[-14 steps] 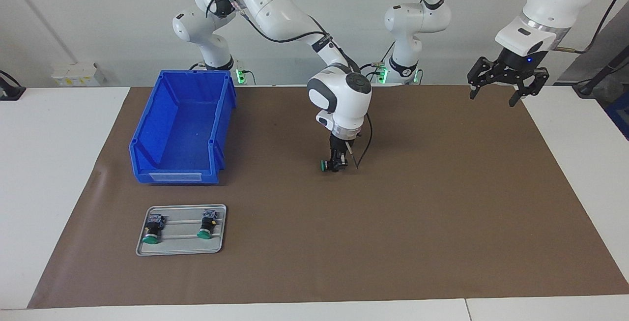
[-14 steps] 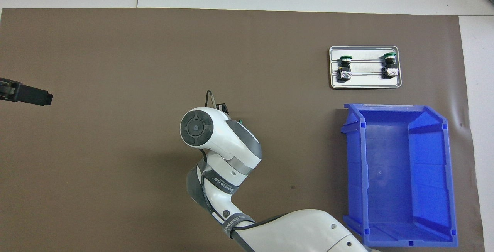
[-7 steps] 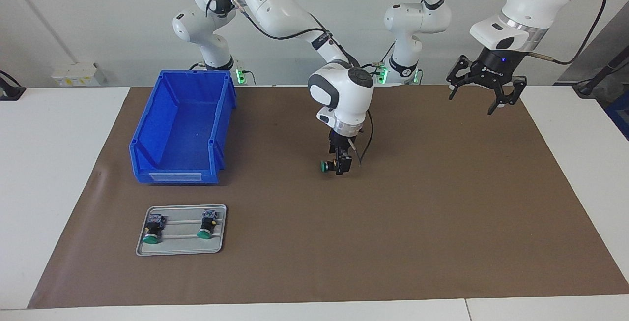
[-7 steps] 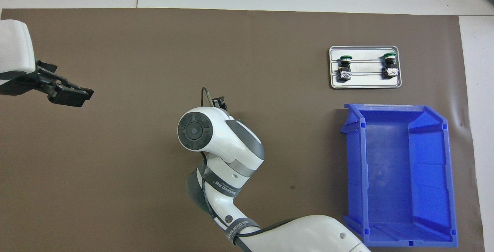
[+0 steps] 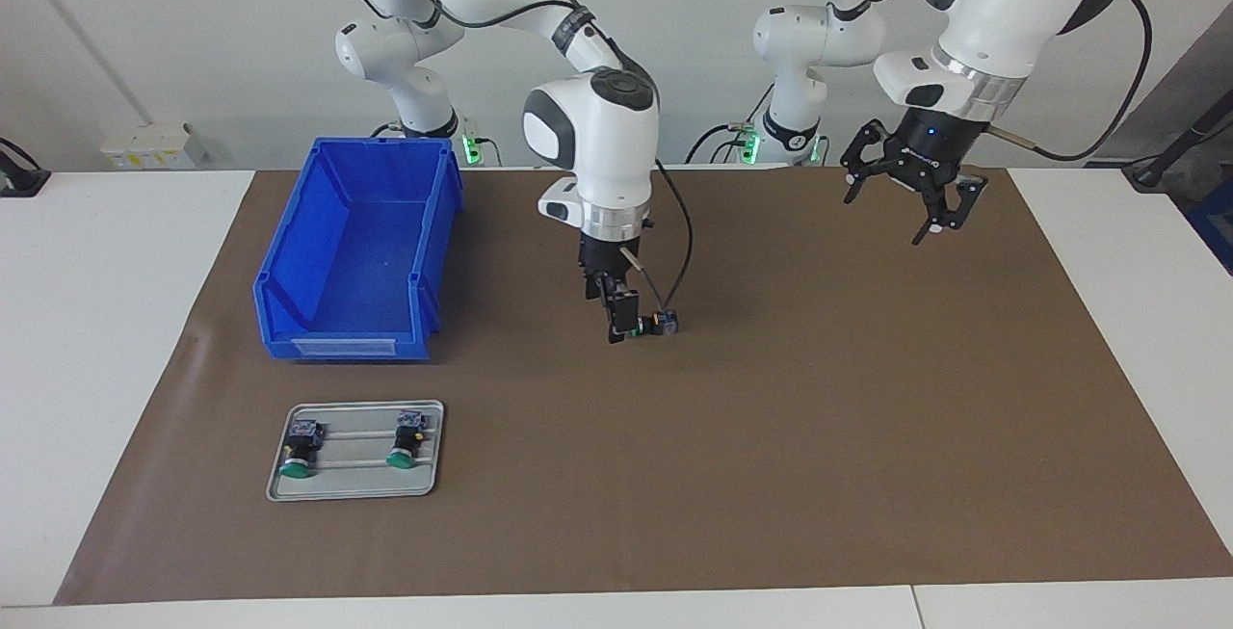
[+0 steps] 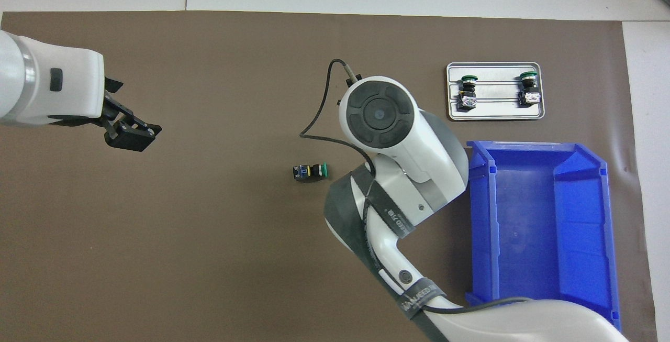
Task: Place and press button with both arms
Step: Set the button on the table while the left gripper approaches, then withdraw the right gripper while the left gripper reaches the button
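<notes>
One button [image 5: 659, 323] lies on its side on the brown mat near the table's middle, free of both grippers. It also shows in the overhead view [image 6: 310, 172], with its green cap toward the right arm's end. My right gripper [image 5: 616, 330] hangs open well above the mat beside the button, not touching it. The wrist hides most of this gripper in the overhead view. My left gripper [image 5: 894, 211] is open and empty, high over the mat toward the left arm's end, and it also shows in the overhead view [image 6: 133, 135].
A grey tray [image 5: 353, 486] [image 6: 495, 117] holds two more buttons [image 5: 408, 442] [image 6: 467, 90], farther from the robots toward the right arm's end. A blue bin [image 5: 289, 330] [image 6: 539, 237] stands empty between the tray and the robots.
My right gripper has let go of the button, risen and swung toward the right arm's end. The button now lies on the mat. My left gripper has moved in toward the table's middle.
</notes>
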